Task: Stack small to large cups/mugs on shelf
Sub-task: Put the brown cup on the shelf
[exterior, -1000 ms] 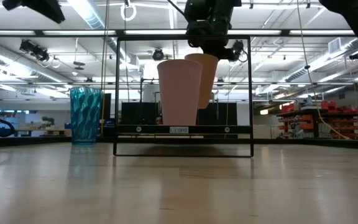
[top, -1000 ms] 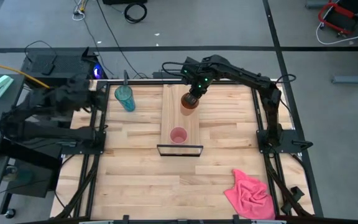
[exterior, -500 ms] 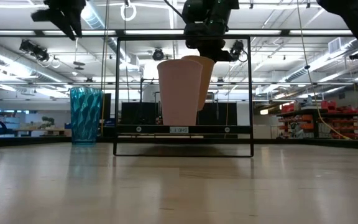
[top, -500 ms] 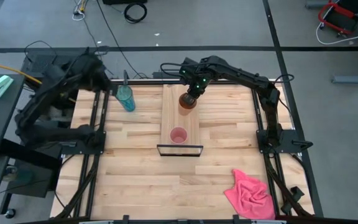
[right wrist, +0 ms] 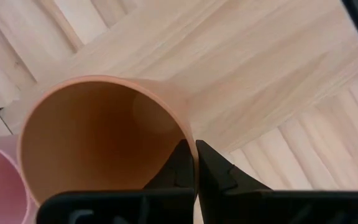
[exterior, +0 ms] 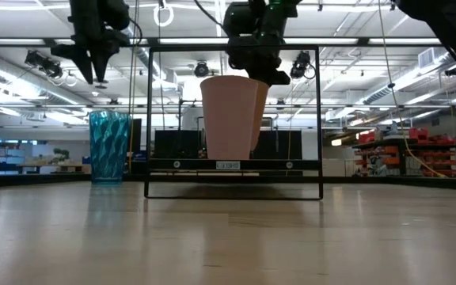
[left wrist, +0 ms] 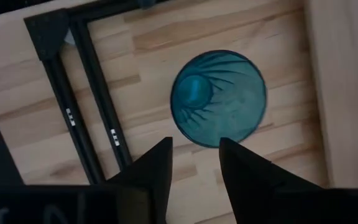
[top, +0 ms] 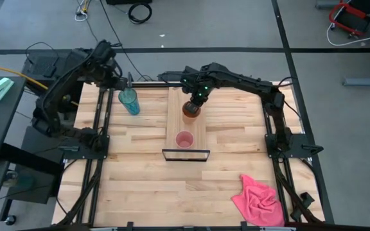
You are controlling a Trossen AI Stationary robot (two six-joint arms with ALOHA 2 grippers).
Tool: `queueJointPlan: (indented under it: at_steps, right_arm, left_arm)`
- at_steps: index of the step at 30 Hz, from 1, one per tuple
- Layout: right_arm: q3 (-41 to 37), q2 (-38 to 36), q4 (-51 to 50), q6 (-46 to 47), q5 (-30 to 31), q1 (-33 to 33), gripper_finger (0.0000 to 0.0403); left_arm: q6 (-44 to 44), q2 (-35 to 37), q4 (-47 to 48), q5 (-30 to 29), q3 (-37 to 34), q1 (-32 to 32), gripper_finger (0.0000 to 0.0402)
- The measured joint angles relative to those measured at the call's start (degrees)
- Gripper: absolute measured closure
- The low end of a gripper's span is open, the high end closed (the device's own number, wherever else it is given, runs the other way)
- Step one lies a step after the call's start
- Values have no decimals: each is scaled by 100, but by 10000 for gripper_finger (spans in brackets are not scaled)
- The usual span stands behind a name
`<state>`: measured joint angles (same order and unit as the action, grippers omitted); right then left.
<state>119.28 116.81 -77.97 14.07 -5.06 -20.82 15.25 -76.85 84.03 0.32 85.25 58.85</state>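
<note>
The shelf is a light-wood plank with a black frame at its near end. The small pink cup stands upright on the plank near that frame. My right gripper is over the plank behind the pink cup, shut on the orange-brown cup, which the pink cup half hides in the low view. The teal tumbler stands upright on the tabletop left of the plank. My left gripper is open, points down, and hangs above the tumbler without touching it. My right gripper holds the orange-brown cup by its rim, one finger inside the cup and one outside the wall. The fingers come from above, pointing down. The cup hangs mouth up, slightly tilted, its base low over the plank; whether it touches the plank I cannot tell.
A crumpled pink cloth lies at the table's near right. Black arm frames run along the table's left and right edges. Bare tabletop stretches in front of the shelf frame.
My left arm has swung in from beyond the table's left edge, and its gripper now hangs over the teal tumbler, pointing down. My right gripper has gone down and a little toward the pink cup, carrying the orange-brown cup lower over the plank.
</note>
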Motion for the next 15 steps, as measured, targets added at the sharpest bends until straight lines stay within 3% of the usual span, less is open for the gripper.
queueJointPlan:
  at_steps: [15]
  right_arm:
    - [0, 151, 105, -26, 7, 37, 400]
  left_arm:
    - [-281, -1014, -344, -122, -7, 104, 255]
